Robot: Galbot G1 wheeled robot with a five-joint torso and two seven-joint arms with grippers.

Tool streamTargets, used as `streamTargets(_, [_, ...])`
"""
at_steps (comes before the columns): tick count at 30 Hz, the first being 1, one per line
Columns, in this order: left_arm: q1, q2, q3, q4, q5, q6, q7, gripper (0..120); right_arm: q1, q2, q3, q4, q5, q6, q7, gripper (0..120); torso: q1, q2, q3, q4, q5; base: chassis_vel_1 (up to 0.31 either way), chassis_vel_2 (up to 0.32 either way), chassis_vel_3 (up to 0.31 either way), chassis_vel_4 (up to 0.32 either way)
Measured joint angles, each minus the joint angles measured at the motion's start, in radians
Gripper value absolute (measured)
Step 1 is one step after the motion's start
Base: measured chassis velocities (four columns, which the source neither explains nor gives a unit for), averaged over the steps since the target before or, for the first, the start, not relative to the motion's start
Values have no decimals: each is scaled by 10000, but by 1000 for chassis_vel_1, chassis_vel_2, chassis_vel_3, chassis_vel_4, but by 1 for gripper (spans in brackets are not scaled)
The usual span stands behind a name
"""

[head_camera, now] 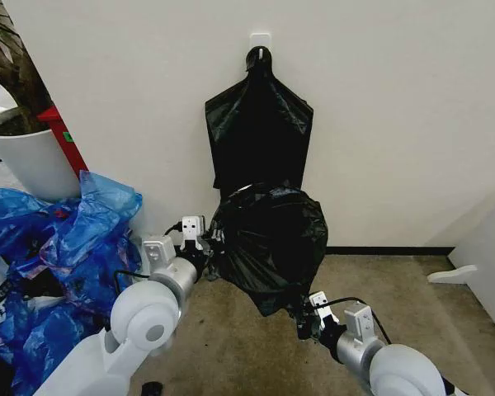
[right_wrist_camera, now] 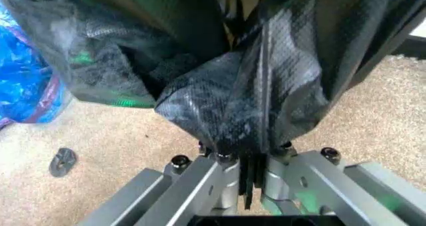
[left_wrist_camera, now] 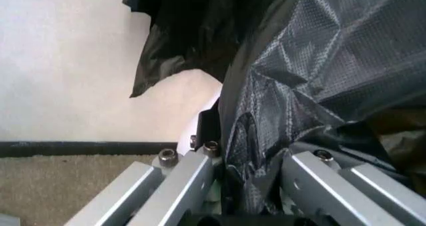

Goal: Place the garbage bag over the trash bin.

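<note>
Gripping the garbage bag (head_camera: 268,243) from two sides: left pincer (head_camera: 208,241) is clamped on film at the bag's upper left edge, and the left wrist view shows the plastic bunched between its closed fingers (left_wrist_camera: 199,173). Right pincer (head_camera: 307,320) is closed tight on the bag's lower tip, a twisted wad of film pinched flat between its fingers (right_wrist_camera: 223,183).

The bag hangs in the air between the two arms, in front of the wall (head_camera: 396,124), puffed and wrinkled. Trash bin can't be made out; possibly hidden behind or inside the bag, can't tell.

Handling, judged: very light, limp, slippery film; no stiffness, will sag and fold wherever unsupported, could tear or slip from a thin pinch. Best hold is a gathered edge near the mouth, as the left one has.

Room: bare carpet floor (head_camera: 247,346) below and to the right is open. Blue plastic bags (head_camera: 58,247) crowd close on the left, near the left arm. A flat black bundle (head_camera: 258,124) hangs on a wall hook just behind and above the bag, near enough to snag. White plant pot (head_camera: 25,157) stands far left.
</note>
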Motion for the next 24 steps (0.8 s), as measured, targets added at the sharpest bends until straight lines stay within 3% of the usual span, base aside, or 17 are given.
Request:
streamTargets(3, [-5, 0, -5, 221, 318, -26, 194, 1, -88, -58, 18, 246, -7, -39, 332, 1, 0, 0, 0, 1, -5, 0, 0, 0, 0])
streamTargets(8, [-96, -64, 72, 1029, 1428, -380, 780, 1, -407, -238, 52, 991, 110, -224, 933, 21, 0, 0, 0, 0, -3, 0, 0, 0, 0])
streamTargets(11, [-175, -127, 126, 1415, 1876, -579, 993, 1, -550, -321, 88, 1250, 156, -267, 1089, 27, 0, 0, 0, 1, -4, 0, 0, 0, 0])
streamTargets(19, [-319, -314, 285, 2358, 3032, -962, 1456, 1, -1031, -546, 262, 1965, 205, -280, 1346, 57, 0, 0, 1, 0, -2, 0, 0, 0, 0])
streamTargets(24, [-159, -215, 365, 2760, 3950, -1019, 2253, 1, -1015, -678, 596, 2103, 240, -207, 1393, 79, 0, 0, 0, -3, -1, 0, 0, 0, 0])
